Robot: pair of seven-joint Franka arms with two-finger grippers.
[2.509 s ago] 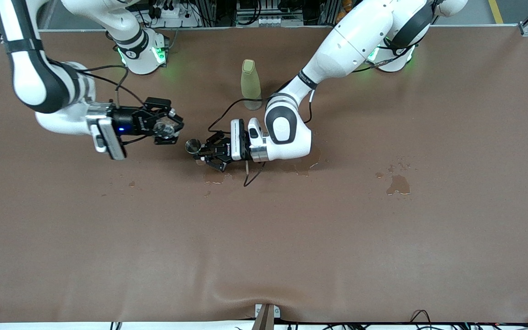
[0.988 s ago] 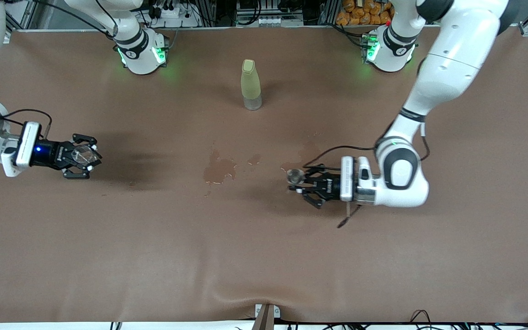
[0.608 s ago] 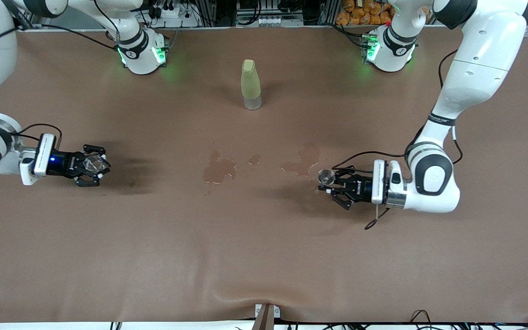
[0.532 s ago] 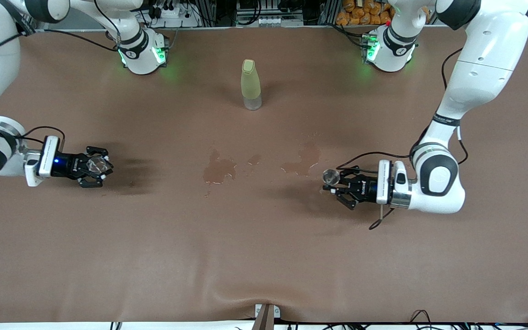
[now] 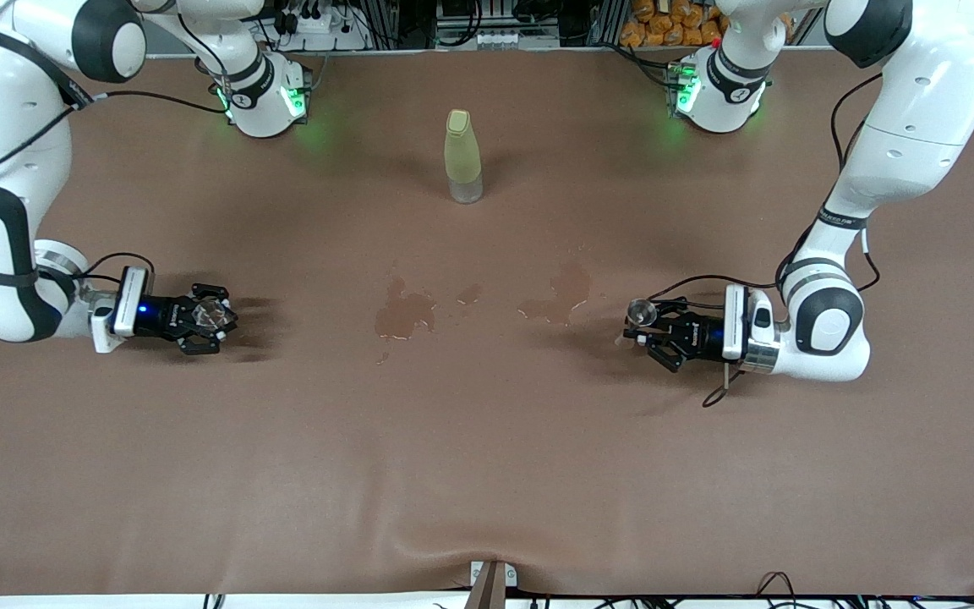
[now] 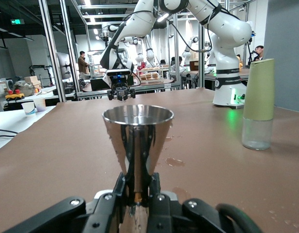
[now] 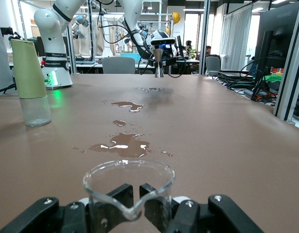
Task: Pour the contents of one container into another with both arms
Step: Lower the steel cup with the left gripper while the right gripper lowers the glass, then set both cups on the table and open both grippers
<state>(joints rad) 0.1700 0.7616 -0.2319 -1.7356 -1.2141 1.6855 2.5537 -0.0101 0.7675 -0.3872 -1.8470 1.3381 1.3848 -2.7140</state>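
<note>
Can't really tell if the steel jigger (image 6: 137, 141) has anything in it, since its rim sits level with the left wrist camera. The glass beaker (image 7: 128, 190) is cut off at the right wrist view's lower edge, so its base is hidden.

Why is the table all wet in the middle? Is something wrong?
Yes, liquid has spilled. Dark puddles lie on the brown table, nearer the front camera than the green bottle. The left gripper holds a metal cup; the right gripper holds a glass beaker.
</note>
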